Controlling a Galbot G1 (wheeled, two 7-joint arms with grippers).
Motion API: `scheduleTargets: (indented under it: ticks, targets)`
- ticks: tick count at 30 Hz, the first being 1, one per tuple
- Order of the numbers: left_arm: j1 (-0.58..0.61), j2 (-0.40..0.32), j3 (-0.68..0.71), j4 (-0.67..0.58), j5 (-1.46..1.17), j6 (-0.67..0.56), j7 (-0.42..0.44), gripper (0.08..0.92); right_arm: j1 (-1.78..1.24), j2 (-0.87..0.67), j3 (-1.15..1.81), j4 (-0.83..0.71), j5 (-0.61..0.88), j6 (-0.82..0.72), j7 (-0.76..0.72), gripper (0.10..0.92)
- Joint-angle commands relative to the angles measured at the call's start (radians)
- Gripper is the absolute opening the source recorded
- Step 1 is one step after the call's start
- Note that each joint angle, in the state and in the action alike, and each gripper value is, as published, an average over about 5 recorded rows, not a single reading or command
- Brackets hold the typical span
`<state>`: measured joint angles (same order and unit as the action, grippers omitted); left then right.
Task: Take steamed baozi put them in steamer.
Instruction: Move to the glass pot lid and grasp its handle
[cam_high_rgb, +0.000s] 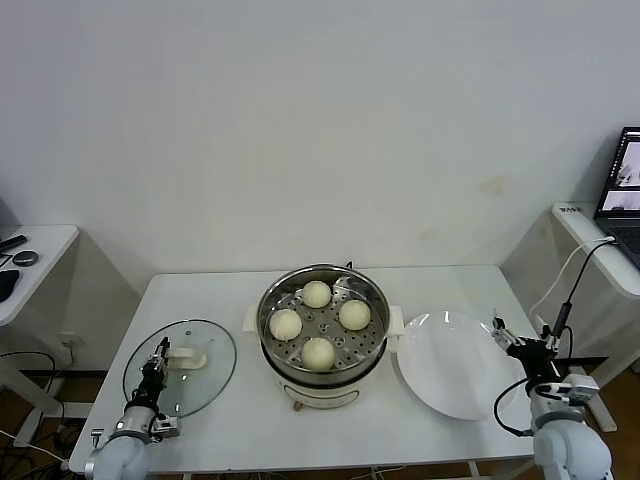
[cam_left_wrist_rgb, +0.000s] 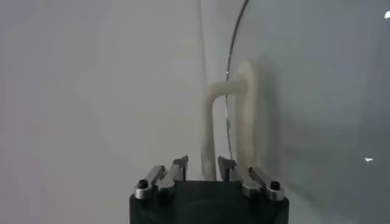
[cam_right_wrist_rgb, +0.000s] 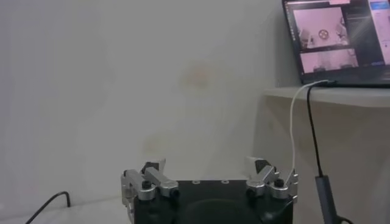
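left tool (cam_high_rgb: 158, 362) closing on the white handle (cam_left_wrist_rgb: 234, 119) of the glass lid (cam_high_rgb: 215, 345), its tips partly hidden | four baozi (cam_high_rgb: 318, 353) in steamer (cam_high_rgb: 372, 290), centre of white surface (cam_high_rgb: 200, 290) | plate (cam_high_rgb: 445, 365) | right tool (cam_high_rgb: 510, 338) released, near right edge | laptop (cam_high_rgb: 622, 190) cut off far right

Soft even light, blurry wrist views

Left gripper (cam_high_rgb: 157, 362) low near worktop's front-left corner, arm reaching fwd, jaws narrowed to a slim gap. Right gripper (cam_high_rgb: 512, 338) parked at worktop's right edge, wrist angled inward, jaws spread wide, nothing between.
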<state>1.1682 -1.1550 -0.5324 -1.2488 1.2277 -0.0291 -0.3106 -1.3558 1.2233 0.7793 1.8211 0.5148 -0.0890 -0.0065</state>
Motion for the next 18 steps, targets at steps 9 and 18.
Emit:
scheduleTargets:
  ticks: [9,18]
  targets:
    - [0.087,-0.003,-0.032,-0.222,-0.048,0.272,-0.046,0.173,-0.002,0.007,0.003,0.019,0.002,-0.010,0.003,0.823]
    - [0.186,-0.114,-0.091,-0.622,0.070,0.712,0.294,0.173,0.005,0.024,0.002,0.031,0.006,-0.024,0.004,0.823]
